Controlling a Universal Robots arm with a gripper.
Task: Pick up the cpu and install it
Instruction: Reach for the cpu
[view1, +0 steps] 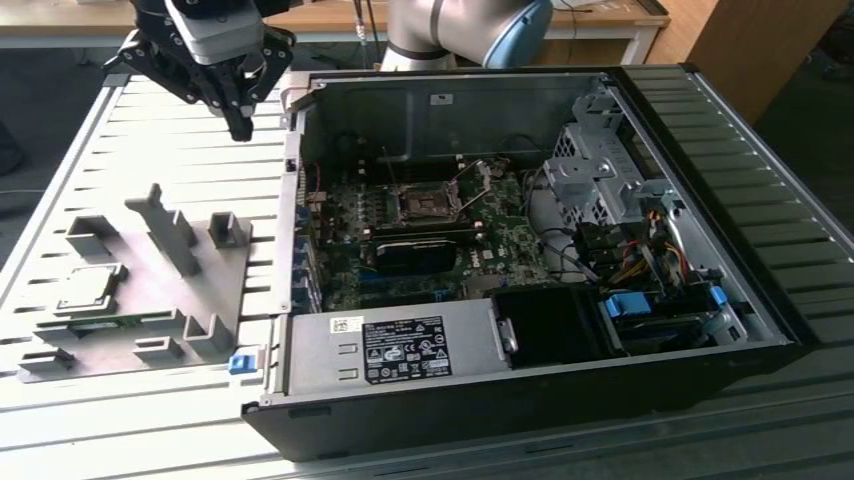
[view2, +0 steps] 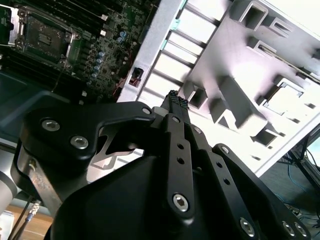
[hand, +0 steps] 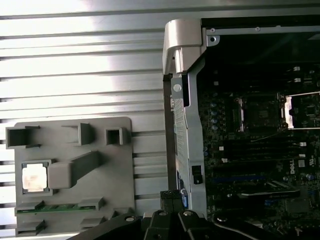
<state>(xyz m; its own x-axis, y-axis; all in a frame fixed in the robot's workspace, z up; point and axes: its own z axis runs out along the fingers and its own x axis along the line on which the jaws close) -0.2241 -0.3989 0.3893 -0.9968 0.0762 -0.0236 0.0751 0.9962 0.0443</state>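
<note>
Above the table (view1: 160, 160), the pincer (view1: 242, 128) hangs clenched and empty, well apart from the cpu (view1: 87, 288).

Gripper (view1: 242, 128) points down, seemingly closed.

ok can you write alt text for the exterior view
The robot arm's pincer, shut and holding nothing, hangs above a slatted metal table beside an open computer case. The cpu sits in a grey holder plate at the exterior view's left, and the motherboard socket lies exposed inside the case.
</note>
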